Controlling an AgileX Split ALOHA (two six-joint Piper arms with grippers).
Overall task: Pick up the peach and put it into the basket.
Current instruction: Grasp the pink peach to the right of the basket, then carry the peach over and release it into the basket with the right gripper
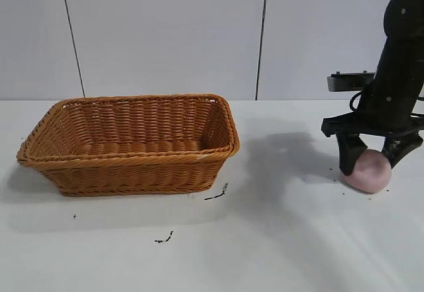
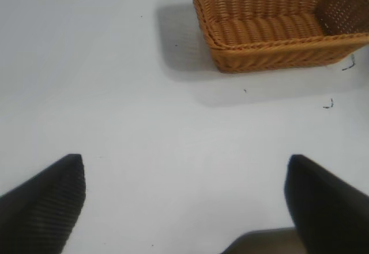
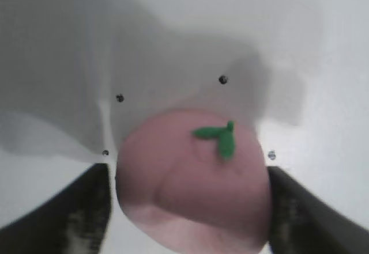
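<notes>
Parts we cannot see well

The right gripper [image 1: 371, 161] hides the sides of the peach [image 1: 366, 171], and the peach's lower part runs off the right wrist picture's edge. We lose the right arm [image 1: 401, 53] at the picture's side. The basket [image 2: 277, 26] is cut off in the left wrist view.

My right gripper [image 1: 372, 161] is matte black. The peach [image 1: 367, 171] is pale pink with 2 small green leaves [image 3: 219, 137]. At 9 o'clock, the basket [image 1: 132, 166] is orange-brown wicker weave. The table [image 1: 278, 239] is white, flecked with black specks [image 1: 216, 194].
</notes>
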